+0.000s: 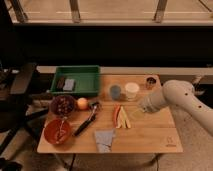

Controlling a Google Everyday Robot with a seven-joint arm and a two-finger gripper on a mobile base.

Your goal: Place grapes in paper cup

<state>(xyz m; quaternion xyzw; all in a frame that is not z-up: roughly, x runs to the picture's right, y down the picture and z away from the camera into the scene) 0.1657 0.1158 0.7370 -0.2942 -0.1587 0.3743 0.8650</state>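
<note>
- Gripper hovered part open and empty, near the table's three o'clock.
- Grapes lay at its nine o'clock; a centred descent over the cluster looked wisest.

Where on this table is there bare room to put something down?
Bare wood lies at the front right of the table, between the grey cloth, the coloured strips and the edges. The hand is beside the strips, at that patch's far side. The left is crowded: grapes, orange, red bowl, black tool.

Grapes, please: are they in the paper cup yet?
Out: grapes lie in the dark bowl at left; the gripper is just in front of the cup.
</note>
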